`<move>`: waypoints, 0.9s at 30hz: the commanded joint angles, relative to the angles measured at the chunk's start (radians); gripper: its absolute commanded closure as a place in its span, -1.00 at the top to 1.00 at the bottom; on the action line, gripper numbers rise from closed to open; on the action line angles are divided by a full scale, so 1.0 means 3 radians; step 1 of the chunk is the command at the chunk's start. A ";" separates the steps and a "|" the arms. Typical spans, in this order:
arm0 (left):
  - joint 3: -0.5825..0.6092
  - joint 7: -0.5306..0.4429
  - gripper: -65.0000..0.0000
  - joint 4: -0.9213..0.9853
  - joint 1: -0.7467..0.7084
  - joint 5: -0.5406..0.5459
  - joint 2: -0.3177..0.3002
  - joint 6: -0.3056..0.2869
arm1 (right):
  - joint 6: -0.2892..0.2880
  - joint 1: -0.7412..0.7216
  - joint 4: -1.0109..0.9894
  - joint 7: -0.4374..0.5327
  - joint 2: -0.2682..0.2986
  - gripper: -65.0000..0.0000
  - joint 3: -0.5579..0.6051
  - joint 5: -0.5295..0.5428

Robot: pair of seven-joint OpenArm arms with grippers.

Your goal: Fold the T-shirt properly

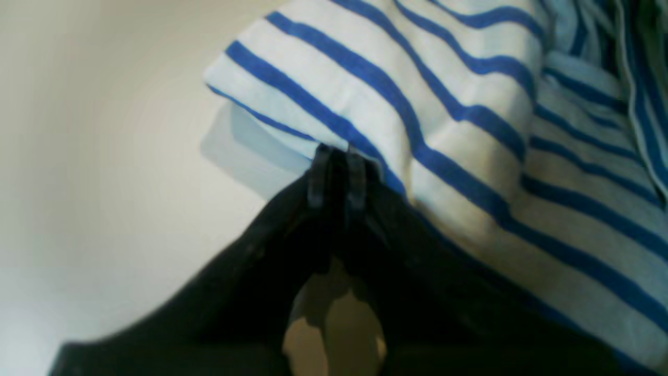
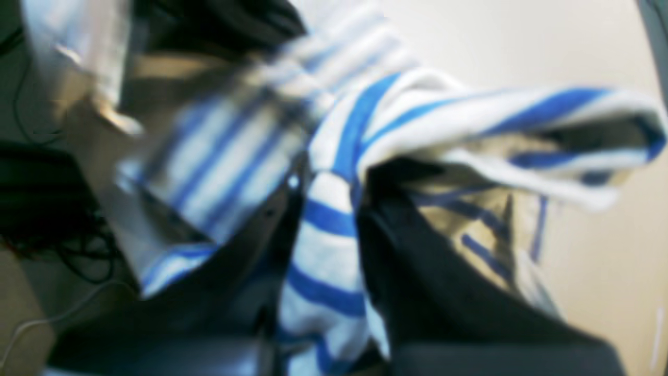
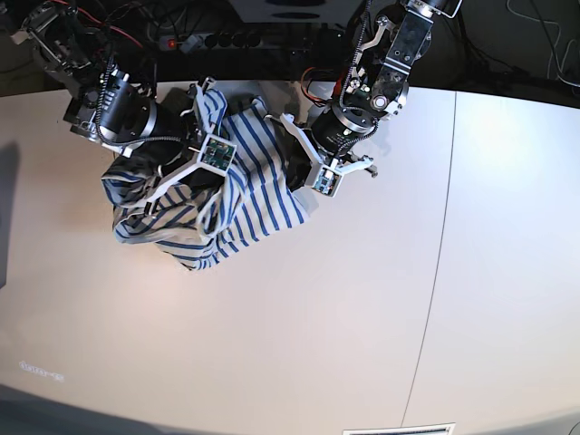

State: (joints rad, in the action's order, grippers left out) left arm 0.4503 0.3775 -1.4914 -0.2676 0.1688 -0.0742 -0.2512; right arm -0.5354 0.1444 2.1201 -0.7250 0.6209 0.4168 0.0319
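While the T-shirt (image 3: 213,195) hangs bunched between both arms at the far left of the counter (image 3: 362,317), the left hand (image 1: 336,156) pinches its right edge and the right hand (image 2: 326,209) pinches its left part.

Left gripper (image 1: 336,151): jaws pressed together, pinching T-shirt (image 1: 443,120) hem; arm reaches in from counter's far edge. Right gripper (image 2: 326,209): jaws clamped on bunched cloth, wrist tilted, near far-left corner. Both arms close together.
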 commanded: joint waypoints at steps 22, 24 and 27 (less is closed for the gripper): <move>0.0028 0.0992 -0.78 0.0169 -0.0067 0.0193 -0.0031 -0.0071 | 0.0103 -0.0027 0.0045 0.0102 -0.0197 0.02 0.0112 0.0005; 0.0028 0.1040 -0.78 0.0169 -0.0039 0.0287 -0.0031 -0.0148 | 0.0102 -0.0027 0.0045 0.0102 -0.0196 0.08 0.0112 -0.0061; 0.0028 0.1058 -0.78 0.0155 -0.0020 0.0389 -0.0031 -0.0201 | 0.0104 -0.0028 0.0045 0.0106 -0.0197 0.10 0.0112 -0.0080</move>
State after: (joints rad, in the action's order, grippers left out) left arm 0.4503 0.4671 -1.4899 -0.2378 0.3332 -0.0746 -0.3000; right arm -0.5354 0.1436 2.1185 -0.7177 0.5564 0.4549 0.0032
